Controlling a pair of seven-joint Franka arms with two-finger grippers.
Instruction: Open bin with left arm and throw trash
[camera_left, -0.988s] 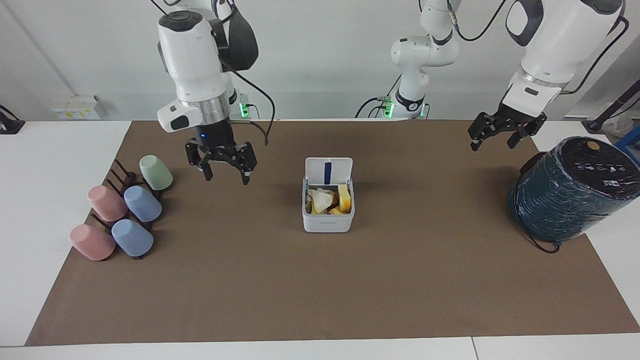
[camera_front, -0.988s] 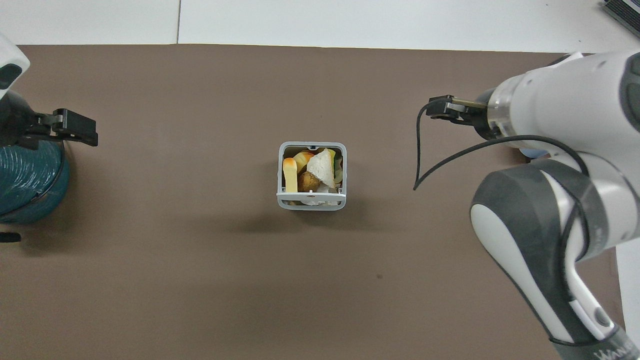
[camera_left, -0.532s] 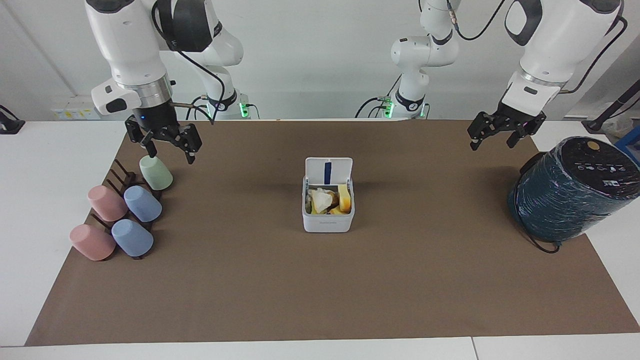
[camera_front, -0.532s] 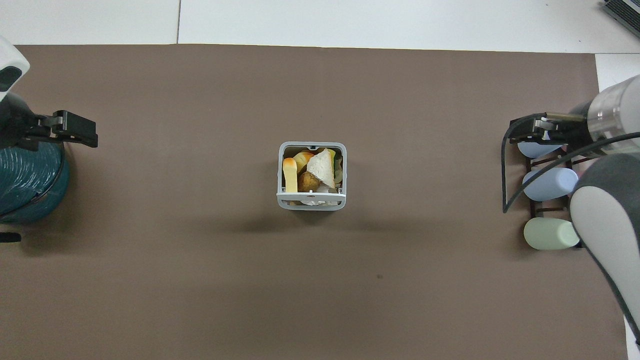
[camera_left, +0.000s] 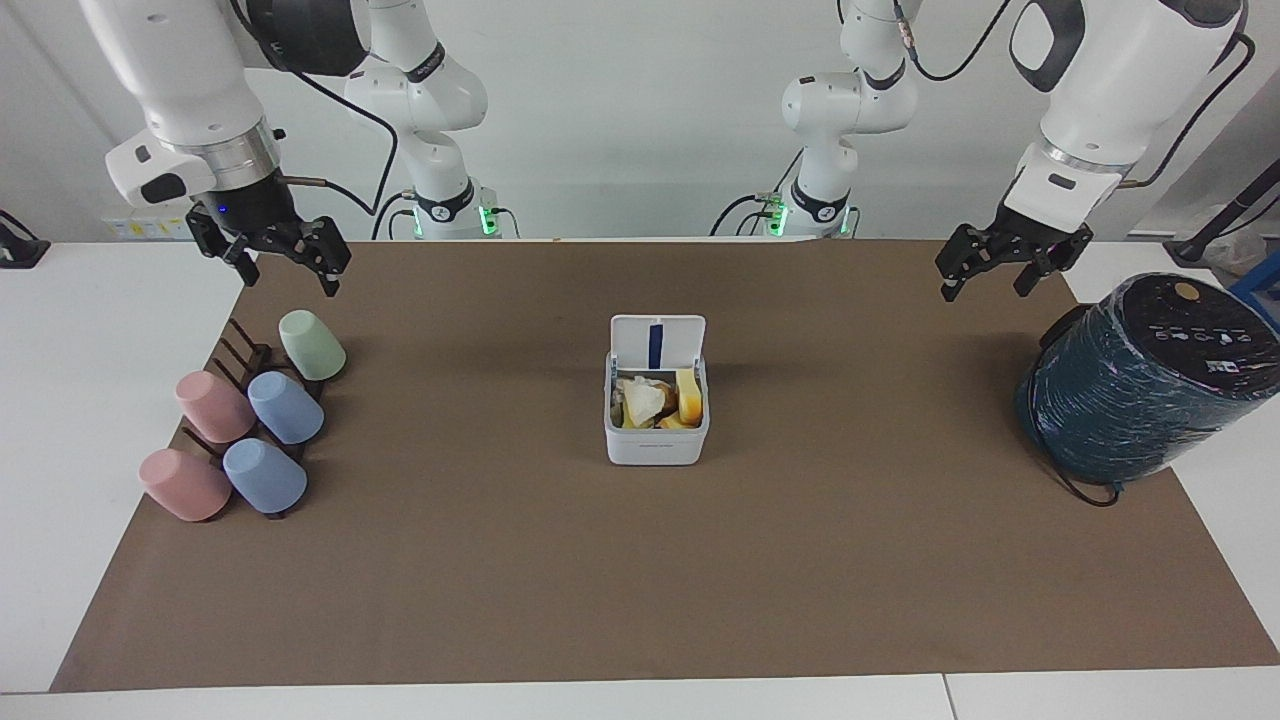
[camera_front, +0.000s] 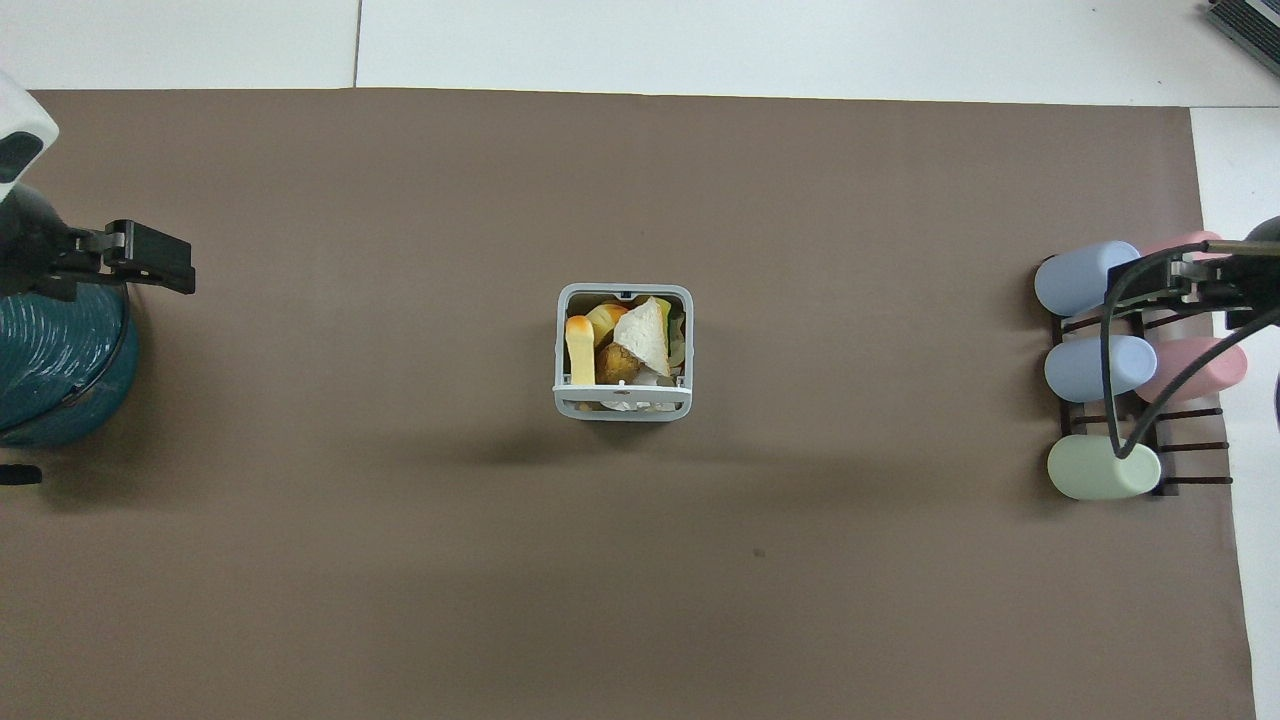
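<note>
The small white bin stands at the middle of the brown mat with its lid hinged up and the blue strip showing. It also shows in the overhead view. The trash lies inside it: a whitish wedge, a golden-brown lump and a toast-like slice. My left gripper hangs open and empty in the air beside the teal cylinder, well apart from the bin. My right gripper, with the blue wrist light, is open and empty, raised over the mat's edge by the cup rack.
A big dark teal wrapped cylinder lies at the left arm's end of the table. A dark rack with several pastel cups lies at the right arm's end. The brown mat covers most of the table.
My right gripper has swung away from beside the bin to the right arm's end of the table and risen, passing over the cup rack. The left arm, the bin and the trash have not moved.
</note>
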